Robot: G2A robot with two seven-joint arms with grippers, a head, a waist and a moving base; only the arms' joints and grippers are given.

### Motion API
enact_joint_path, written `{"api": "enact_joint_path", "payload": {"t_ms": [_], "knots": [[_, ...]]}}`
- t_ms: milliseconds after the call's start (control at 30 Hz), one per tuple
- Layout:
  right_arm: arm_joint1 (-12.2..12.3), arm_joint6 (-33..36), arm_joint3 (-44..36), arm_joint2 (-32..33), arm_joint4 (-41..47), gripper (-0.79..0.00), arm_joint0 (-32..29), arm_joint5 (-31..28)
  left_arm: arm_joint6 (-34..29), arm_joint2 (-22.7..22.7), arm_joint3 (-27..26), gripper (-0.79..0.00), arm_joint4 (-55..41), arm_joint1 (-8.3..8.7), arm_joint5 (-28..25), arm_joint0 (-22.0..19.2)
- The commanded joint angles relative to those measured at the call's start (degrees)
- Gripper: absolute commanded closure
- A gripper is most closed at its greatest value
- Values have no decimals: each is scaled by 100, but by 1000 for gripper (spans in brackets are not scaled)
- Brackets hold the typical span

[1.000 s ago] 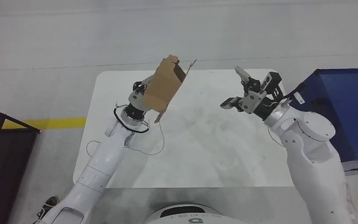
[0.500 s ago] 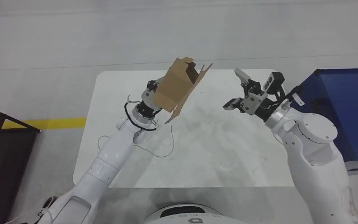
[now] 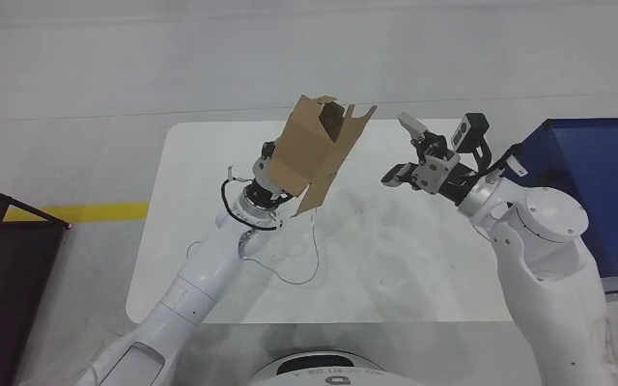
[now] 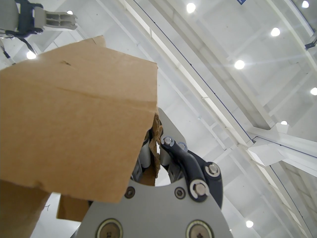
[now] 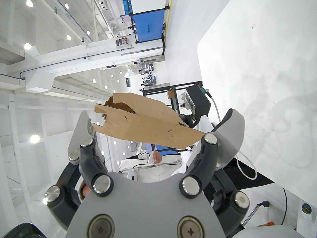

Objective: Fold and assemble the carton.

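Carton, brown and half-opened (flaps ragged), held aloft clamped in left pincer; right pincer spread wide.

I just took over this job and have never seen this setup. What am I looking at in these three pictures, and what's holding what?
It is a two-armed robot at a white table. The top view looks down from above its arms; the other two pictures come from a camera on each wrist, looking out along that arm. The left claw is shut on an edge of the brown carton, holding it in the air over the table, partly opened, with its flaps loose. The right claw is open and empty, beside the carton and apart from it; its wrist view shows the carton farther off.
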Motion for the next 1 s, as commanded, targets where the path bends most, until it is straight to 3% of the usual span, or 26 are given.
{"api": "enact_joint_path", "payload": {"t_ms": [0,267,367,667,967], "knots": [[0,0,0,0,0,-785,0,0,0,0,0,0,-4,0,1,0],[3,33,113,-13,-15,-785,99,-97,0,0,0,0,-4,0,1,0],[35,415,135,-32,-102,-785,373,-25,34,45,-142,0,-96,-25,152,71],[183,1429,209,-159,-1104,-785,890,-53,-147,311,347,0,-1743,-320,1235,-10],[303,1920,80,-169,-1997,-785,915,-441,173,557,672,0,-1423,-524,1354,-216]]}}
